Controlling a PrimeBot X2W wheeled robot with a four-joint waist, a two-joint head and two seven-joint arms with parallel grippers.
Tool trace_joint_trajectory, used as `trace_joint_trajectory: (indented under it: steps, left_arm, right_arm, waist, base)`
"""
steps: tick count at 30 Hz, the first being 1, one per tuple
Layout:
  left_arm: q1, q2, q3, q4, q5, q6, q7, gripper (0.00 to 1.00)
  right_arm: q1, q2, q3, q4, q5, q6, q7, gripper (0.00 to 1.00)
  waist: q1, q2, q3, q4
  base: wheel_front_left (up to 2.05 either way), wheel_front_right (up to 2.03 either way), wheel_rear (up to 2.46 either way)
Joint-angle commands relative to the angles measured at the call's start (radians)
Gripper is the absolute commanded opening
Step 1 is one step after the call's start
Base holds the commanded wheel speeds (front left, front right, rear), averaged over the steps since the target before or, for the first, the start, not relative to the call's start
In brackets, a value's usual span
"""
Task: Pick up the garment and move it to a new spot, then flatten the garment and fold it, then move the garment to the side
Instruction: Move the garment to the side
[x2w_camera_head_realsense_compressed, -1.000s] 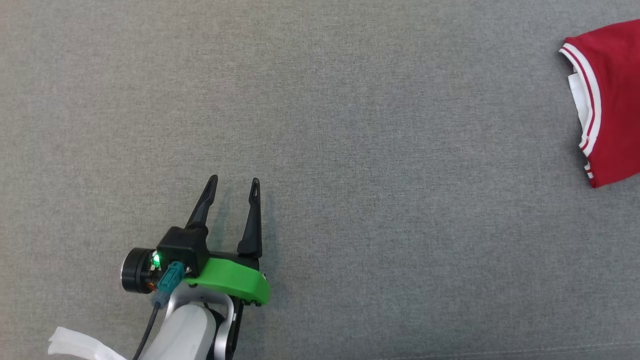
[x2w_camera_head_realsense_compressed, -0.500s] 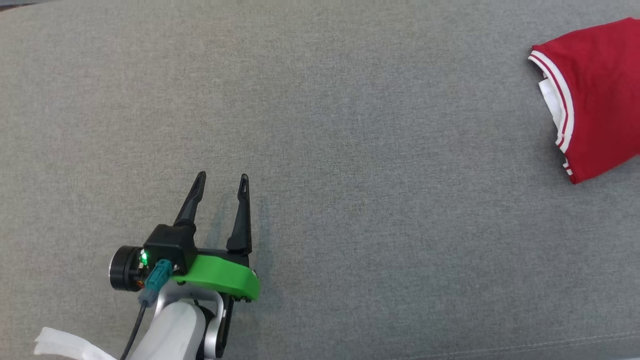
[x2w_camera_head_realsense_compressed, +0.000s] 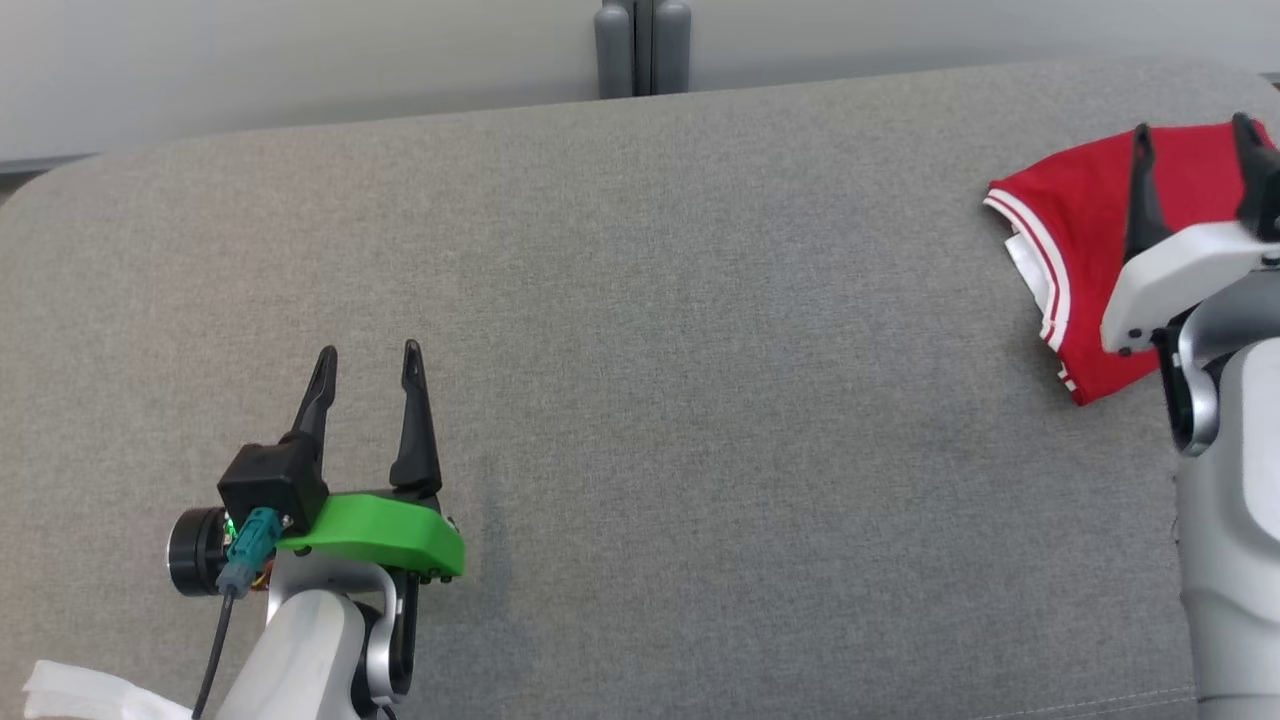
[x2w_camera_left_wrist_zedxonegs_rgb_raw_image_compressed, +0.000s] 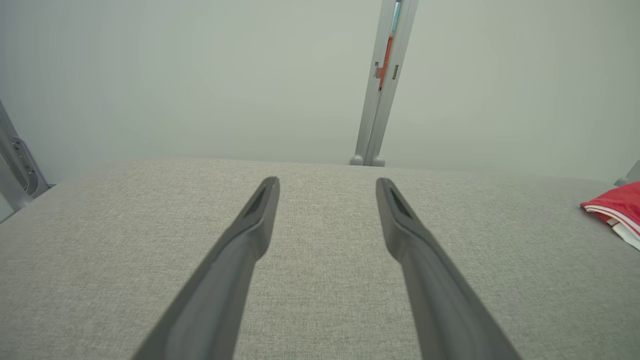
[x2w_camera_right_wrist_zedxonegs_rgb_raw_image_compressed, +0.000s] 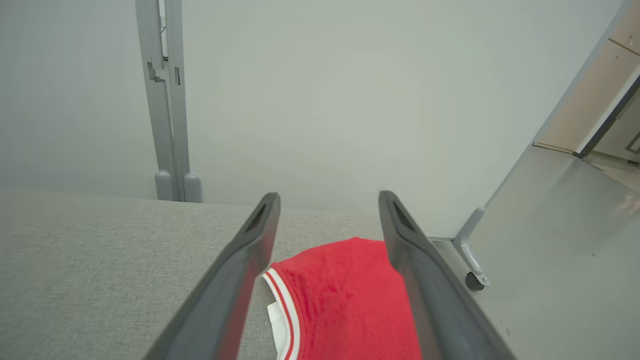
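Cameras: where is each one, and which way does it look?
Head view: on the head, looks forward and down at the grey fabric surface; left gripper open at lower left, right gripper open over the red garment.
Left wrist view: on the left wrist, looks along its two fingers across the surface toward the grey post.
Right wrist view: on the right wrist, looks along its fingers over the garment.
Shared: all three show the garment and the post.

- It looked like a lab or test room: a bare pale wall (x2w_camera_left_wrist_zedxonegs_rgb_raw_image_compressed: 150, 75) stood behind the cloth-covered table's (x2w_camera_head_realsense_compressed: 700, 300) far edge.
- A grey metal post (x2w_camera_right_wrist_zedxonegs_rgb_raw_image_compressed: 170, 100) rose there, and a castor (x2w_camera_right_wrist_zedxonegs_rgb_raw_image_compressed: 472, 281) sat beyond its right edge.
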Motion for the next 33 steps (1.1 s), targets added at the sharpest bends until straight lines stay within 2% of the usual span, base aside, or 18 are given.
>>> trace_joint_trajectory:
  steps: [1,9,15,22,26,33]
  left_arm:
    - [0.024,-0.003,0.01,0.014,-0.007,0.0,-0.01,1.0]
    - [0.09,-0.03,0.03,0.061,-0.012,-0.022,-0.017,1.0]
    - [0.142,-0.061,0.054,0.053,0.015,-0.043,-0.017,1.0]
    - [0.179,-0.084,0.063,0.07,0.044,-0.068,-0.017,1.0]
    - [0.2,-0.094,0.071,0.08,0.05,-0.067,-0.017,1.0]
    - [0.207,-0.106,0.079,0.096,0.062,-0.069,-0.017,1.0]
  right_arm:
    - [0.044,0.009,0.015,0.02,0.034,-0.002,-0.025,1.0]
    - [0.191,0.06,0.142,0.045,0.145,-0.002,-0.137,1.0]
    - [0.307,0.11,0.153,0.006,0.174,-0.002,-0.198,1.0]
    - [0.433,0.116,0.207,-0.041,0.275,-0.002,-0.239,1.0]
    - [0.485,0.115,0.228,-0.048,0.329,-0.002,-0.259,1.0]
    - [0.512,0.115,0.261,-0.046,0.332,-0.002,-0.281,1.0]
  waist:
    - [0.0,0.0,-0.07,-0.006]
    - [0.0,0.0,-0.135,0.012]
    - [0.0,0.0,-0.159,0.038]
    - [0.0,0.0,-0.172,0.065]
    - [0.0,0.0,-0.176,0.073]
    - [0.0,0.0,-0.179,0.075]
  base:
    - [0.0,0.0,0.0]
    - [0.0,0.0,0.0]
    - [0.0,0.0,0.0]
    - [0.0,0.0,0.0]
    - [0.0,0.0,0.0]
    - [0.0,0.0,0.0]
